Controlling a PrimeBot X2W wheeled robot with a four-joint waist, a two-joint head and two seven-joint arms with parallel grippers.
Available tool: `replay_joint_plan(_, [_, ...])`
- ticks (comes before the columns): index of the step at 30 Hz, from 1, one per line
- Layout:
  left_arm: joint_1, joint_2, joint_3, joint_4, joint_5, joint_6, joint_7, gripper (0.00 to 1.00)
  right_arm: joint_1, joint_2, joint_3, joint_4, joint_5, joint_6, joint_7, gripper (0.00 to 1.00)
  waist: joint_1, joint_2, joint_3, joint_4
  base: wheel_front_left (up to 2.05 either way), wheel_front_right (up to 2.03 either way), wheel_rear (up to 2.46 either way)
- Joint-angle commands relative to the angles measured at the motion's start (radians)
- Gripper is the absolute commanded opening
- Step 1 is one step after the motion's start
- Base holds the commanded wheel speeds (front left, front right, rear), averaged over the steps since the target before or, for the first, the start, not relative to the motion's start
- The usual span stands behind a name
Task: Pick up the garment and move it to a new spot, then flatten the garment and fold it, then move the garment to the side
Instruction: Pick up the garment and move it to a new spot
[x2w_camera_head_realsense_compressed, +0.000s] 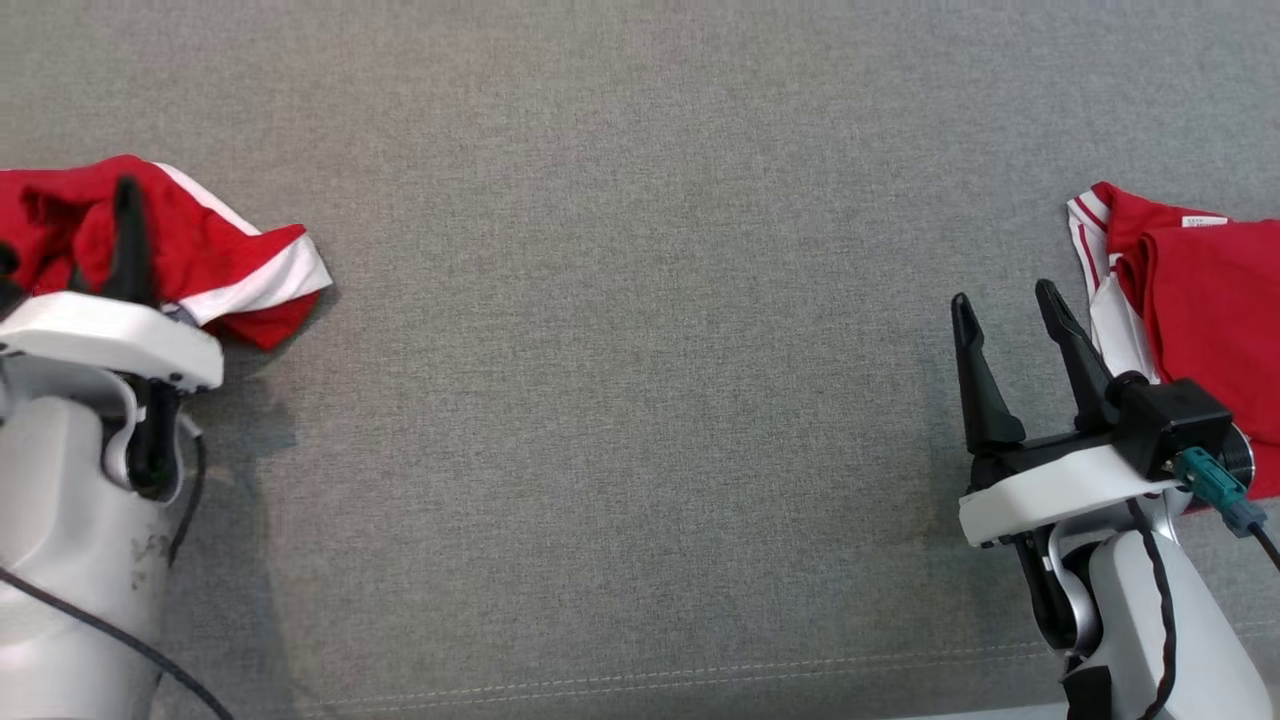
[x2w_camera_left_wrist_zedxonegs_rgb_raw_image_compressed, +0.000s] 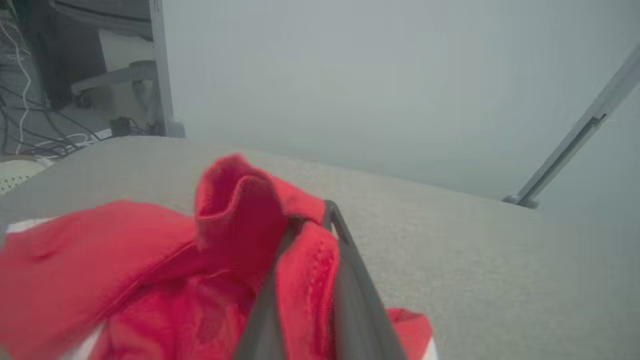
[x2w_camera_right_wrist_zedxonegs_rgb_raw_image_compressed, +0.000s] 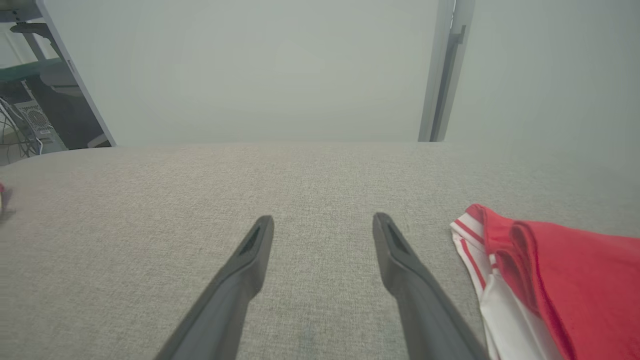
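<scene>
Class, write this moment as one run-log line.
left gripper shut on crumpled red garment | right gripper open, empty | folded red garment lying at its right

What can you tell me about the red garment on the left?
The left garment is red, mesh-like knit with a white band near one edge. It lies crumpled in a heap at the left of the grey surface, partly cut off in the head view. The left hand is shut on a raised fold; the rest rests on the surface.
</scene>
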Motion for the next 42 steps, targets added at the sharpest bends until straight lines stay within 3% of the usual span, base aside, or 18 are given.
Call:
replay_joint_plan(1, [-0.003, 0.022, 0.023, -0.07, 0.008, -0.007, -0.006, 0.0, 0.007, 0.001, 0.024, -0.016, 0.012, 0.0, -0.012, 1.0, 0.0, 0.0, -0.016, 0.005, 0.0, 0.0, 0.0])
replay_joint_plan(4, [0.015, -0.016, -0.022, -0.229, 0.02, -0.007, -0.006, 0.0, 0.009, 0.001, 0.038, -0.004, 0.028, 0.0, -0.012, 1.0, 0.0, 0.0, -0.04, 0.003, 0.0, 0.0, 0.0])
replay_joint_plan(10, [0.033, -0.065, -0.224, -0.505, 0.028, -0.007, -0.006, 0.0, 0.013, 0.001, 0.064, 0.007, 0.052, 0.0, -0.012, 1.0, 0.0, 0.0, -0.078, -0.031, 0.0, 0.0, 0.0])
replay_joint_plan(16, [0.029, -0.136, -0.425, -0.658, -0.003, -0.007, -0.006, 0.0, 0.02, 0.001, 0.095, 0.009, 0.072, 0.0, -0.012, 1.0, 0.0, 0.0, -0.091, -0.086, 0.0, 0.0, 0.0])
replay_joint_plan(19, [0.031, -0.16, -0.481, -0.715, -0.033, -0.007, -0.006, 0.0, 0.023, 0.001, 0.107, 0.003, 0.083, 0.0, -0.012, 1.0, 0.0, 0.0, -0.087, -0.109, 0.0, 0.0, 0.0])
replay_joint_plan(25, [0.05, -0.139, -0.403, -0.749, -0.039, -0.007, -0.006, 0.0, 0.02, 0.001, 0.108, 0.003, 0.095, 0.0, -0.012, 1.0, 0.0, 0.0, -0.07, -0.118, 0.0, 0.0, 0.0])
replay_joint_plan(36, [0.164, -0.032, -0.22, -0.439, -0.023, -0.007, -0.006, 0.0, 0.004, 0.001, 0.097, 0.021, 0.089, 0.0, -0.012, 1.0, 0.0, 0.0, -0.062, -0.05, 0.0, 0.0, 0.0])
replay_joint_plan(37, [0.182, -0.03, -0.223, -0.4, -0.029, -0.007, -0.006, 0.03, 0.003, 0.001, 0.097, 0.024, 0.088, 0.0, -0.012, 1.0, 0.0, 0.0, -0.064, -0.042, 0.0, 0.0, 0.0])
replay_joint_plan(38, [0.197, -0.029, -0.222, -0.366, -0.039, -0.007, -0.006, 0.36, 0.001, 0.001, 0.096, 0.027, 0.086, 0.0, -0.012, 1.0, 0.0, 0.0, -0.066, -0.033, 0.0, 0.0, 0.0])
replay_joint_plan(39, [0.209, -0.026, -0.219, -0.336, -0.042, -0.007, -0.006, 0.86, -0.001, 0.001, 0.094, 0.03, 0.084, 0.0, -0.012, 1.0, 0.0, 0.0, -0.068, -0.026, 0.0, 0.0, 0.0])
replay_joint_plan(40, [0.221, -0.026, -0.211, -0.308, -0.045, -0.007, -0.006, 1.0, -0.003, 0.001, 0.093, 0.034, 0.083, 0.0, -0.012, 1.0, 0.0, 0.0, -0.071, -0.019, 0.0, 0.0, 0.0])
replay_joint_plan(42, [0.24, -0.03, -0.185, -0.267, -0.046, -0.007, -0.006, 1.0, -0.007, 0.001, 0.091, 0.04, 0.081, 0.0, -0.012, 1.0, 0.0, 0.0, -0.076, -0.003, 0.0, 0.0, 0.0])
